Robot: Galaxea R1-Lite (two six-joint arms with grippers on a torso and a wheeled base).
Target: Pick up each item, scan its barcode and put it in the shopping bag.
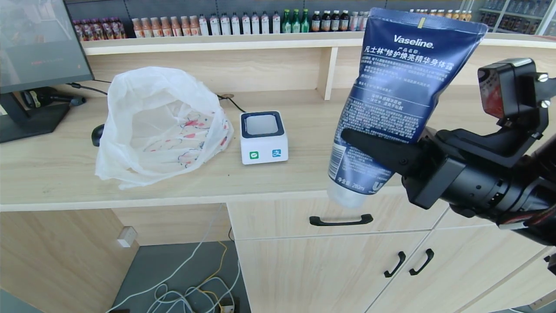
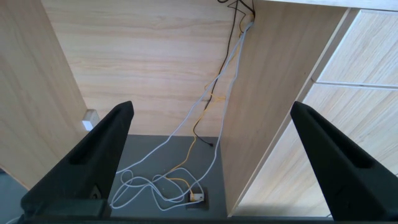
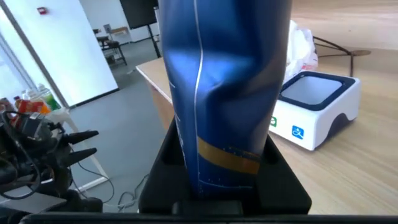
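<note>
Right gripper [image 1: 377, 150] is clamped across the lower half of the blue tube [image 1: 393, 95], right side of the head frame, closest to the camera. The tube is up in the air, clear cap [image 1: 347, 198] pointing down, crimped end up at the top edge, leaning to the right. It touches nothing but my fingers. In the right wrist view the tube [image 3: 224, 93] runs up the middle of the frame, with the black finger bases on either side at the bottom.

Left gripper [image 2: 211, 162] is wide open and holds nothing. Its two black fingers sit at the lower corners of the left wrist frame. It's down low, facing the open bay under the counter, with loose cables [image 2: 168, 180] on the floor.

Counter [image 1: 56, 169] runs across mid-frame in the head view, with a drawer handle [image 1: 341, 221] just under the tube's cap. The white scanner box [image 1: 263, 137] sits on the counter at centre frame, window up, left of the tube and well apart from it. The white plastic bag [image 1: 160, 126] stands just left of the scanner with its mouth open. Monitor [image 1: 39, 39] is in the upper left corner. A row of bottles [image 1: 243, 24] lines the shelf along the top edge.
</note>
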